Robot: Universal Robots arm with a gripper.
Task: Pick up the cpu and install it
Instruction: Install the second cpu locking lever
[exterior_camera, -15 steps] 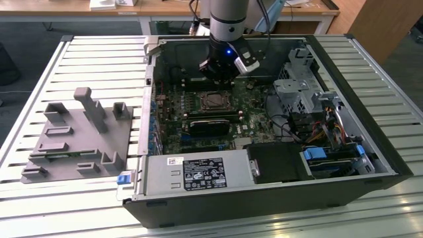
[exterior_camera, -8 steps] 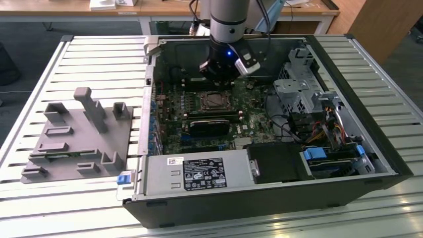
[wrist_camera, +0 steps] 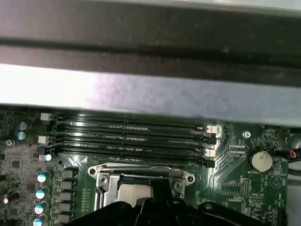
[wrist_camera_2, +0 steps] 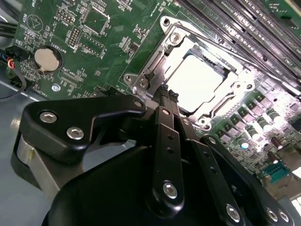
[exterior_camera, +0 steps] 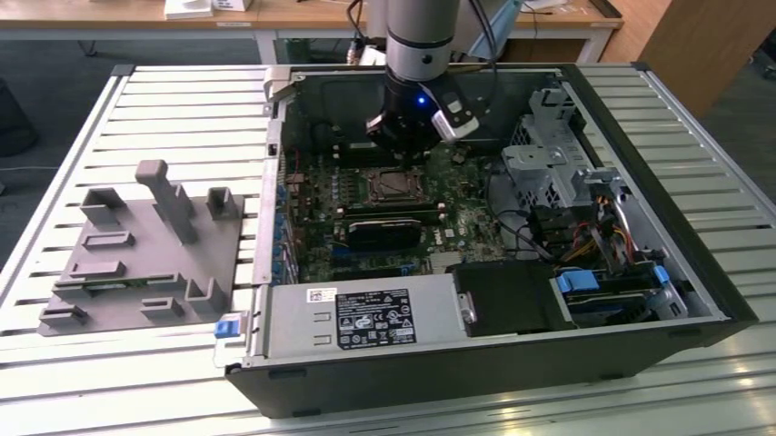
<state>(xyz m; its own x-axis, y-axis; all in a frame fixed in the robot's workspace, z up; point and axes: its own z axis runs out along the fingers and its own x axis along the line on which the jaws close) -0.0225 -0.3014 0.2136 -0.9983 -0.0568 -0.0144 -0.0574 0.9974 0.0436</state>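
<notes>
Gripper hangs over the motherboard inside the open computer case, its black fingers drawn together with nothing between them, tips poised just beside one edge of the cpu socket. In the exterior view the arm drops straight down from the far side, wrist just beyond the socket.

Cpu: lying flat in the socket, pale silvery top showing bright in the second wrist view, framed by the metal socket bracket. First wrist view catches a strip of it too, partly behind the gripper body.

Outward from there:
- Row of long black memory slots runs alongside the socket, beyond it toward the case wall.
- Round silver coin battery sits on the green motherboard, well apart from the socket (also seen in the first wrist view).
- Black rectangular block lies on the board just on the near side of the socket in the exterior view.
- Drive cage and wiring occupy the exterior view's right part of the case; a labelled grey power supply sits along the near edge.
- Grey plastic tray with upright posts rests on the slatted table, to the exterior view's left of the case.
</notes>
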